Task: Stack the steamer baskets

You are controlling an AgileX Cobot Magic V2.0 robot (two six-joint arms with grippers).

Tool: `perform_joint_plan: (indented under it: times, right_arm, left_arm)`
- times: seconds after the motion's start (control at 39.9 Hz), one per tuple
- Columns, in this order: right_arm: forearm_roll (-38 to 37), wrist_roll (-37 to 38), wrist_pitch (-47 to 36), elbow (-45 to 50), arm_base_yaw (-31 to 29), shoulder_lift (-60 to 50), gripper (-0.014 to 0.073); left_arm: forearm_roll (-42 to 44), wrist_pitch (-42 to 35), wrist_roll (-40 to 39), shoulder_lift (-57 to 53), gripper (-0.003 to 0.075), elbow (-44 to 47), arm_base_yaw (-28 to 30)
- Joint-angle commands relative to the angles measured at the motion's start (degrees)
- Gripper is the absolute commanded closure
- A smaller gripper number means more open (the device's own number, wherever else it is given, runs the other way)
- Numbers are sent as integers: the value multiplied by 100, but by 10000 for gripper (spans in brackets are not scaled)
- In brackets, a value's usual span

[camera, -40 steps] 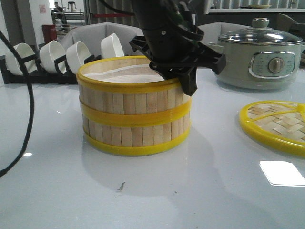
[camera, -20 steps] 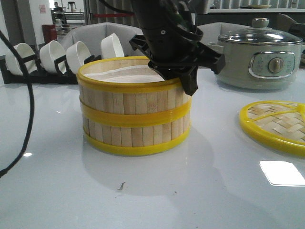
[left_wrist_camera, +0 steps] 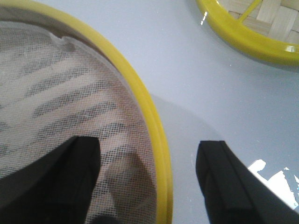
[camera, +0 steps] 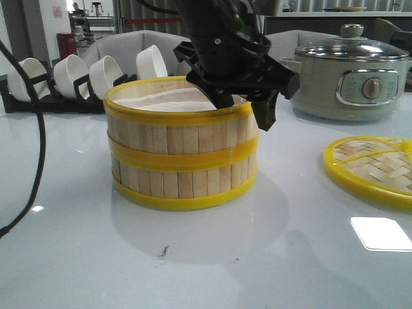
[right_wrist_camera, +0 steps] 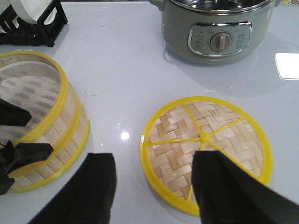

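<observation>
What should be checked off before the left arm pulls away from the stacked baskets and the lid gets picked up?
1. Steamer baskets stacked one on the other, walls flush: ok.
2. Left gripper open, fingers astride the top basket's yellow rim, one inside and one outside: ok.
3. Fingers actually free of the rim: cannot tell, gaps show in the left wrist view but the contact is partly hidden.
4. Mesh liner not snagged on the inner finger: cannot tell.
5. Woven lid lying flat on the table, apart from the baskets and the grey pot: ok.
6. Right gripper open above the lid: ok.
</observation>
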Motion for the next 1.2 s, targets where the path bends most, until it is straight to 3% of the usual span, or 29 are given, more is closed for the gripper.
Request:
perform_joint_plan:
  times: [0.0,0.3,0.7,0.93,1.18]
  right_arm:
    - [-47,-47,-423,-198,10,-36,118]
    - [-47,-47,-423,-198,10,-36,118]
    - [-47,-47,-512,-198,10,-36,118]
    - [-47,-47,-525,-198,10,-36,118]
    - [-47,-47,-532,-198,10,-36,118]
  left_arm:
    - [80,-205,3,-558,240,-395,-37]
    - [80,793,-20,-994,268,-1372,484]
    - [80,1166,-187,-2574,268,-1351,2457]
    - [80,1097,-193,-3577,268,-901,3236]
    - [304,616,-380,-4823,268,378,3299]
